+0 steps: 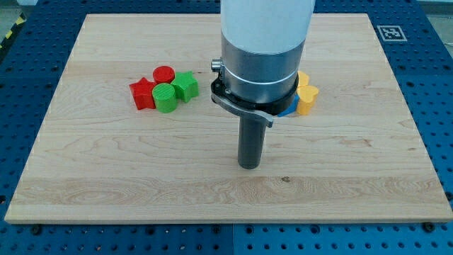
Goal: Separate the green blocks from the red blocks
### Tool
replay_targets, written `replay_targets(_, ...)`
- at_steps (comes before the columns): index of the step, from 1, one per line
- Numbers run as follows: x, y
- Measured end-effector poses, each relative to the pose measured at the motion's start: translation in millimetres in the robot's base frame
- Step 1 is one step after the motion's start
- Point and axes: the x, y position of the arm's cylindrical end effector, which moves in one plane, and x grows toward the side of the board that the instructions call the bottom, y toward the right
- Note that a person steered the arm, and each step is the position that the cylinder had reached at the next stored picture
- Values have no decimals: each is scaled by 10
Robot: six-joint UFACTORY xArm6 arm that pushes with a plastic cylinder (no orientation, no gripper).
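Nearest the camera, my tip (248,166) rests on the table (340,191), holding nothing; no hand shows. Up and to the view's left of the tip, well apart, four blocks touch in a cluster: a red star (142,93), a red cylinder (163,74), a green cylinder (165,98), a green block (186,86). Yellow blocks (306,94) and a blue block (289,110) sit half hidden behind the arm (263,49); their count is unclear.

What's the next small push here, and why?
Probably slide my tip toward the view's upper left, to the green star. It and the green cylinder touch the red cylinder and red star; my tip stands apart, lower right.
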Motion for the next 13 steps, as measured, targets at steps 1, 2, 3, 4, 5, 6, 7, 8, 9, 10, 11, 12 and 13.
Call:
replay_targets(1,6,0)
replay_targets(2,45,13)
replay_targets(3,-47,8)
replay_targets(4,-459,-154)
replay_targets(5,-799,-304)
replay_targets(6,-616,-515)
replay_targets(7,-634,-1250)
replay_targets(8,-705,-1740)
replay_targets(9,-721,-1740)
replay_targets(10,-849,-1704)
replay_targets(11,-892,-1549)
replay_targets(12,-924,-1377)
replay_targets(13,-1079,-1296)
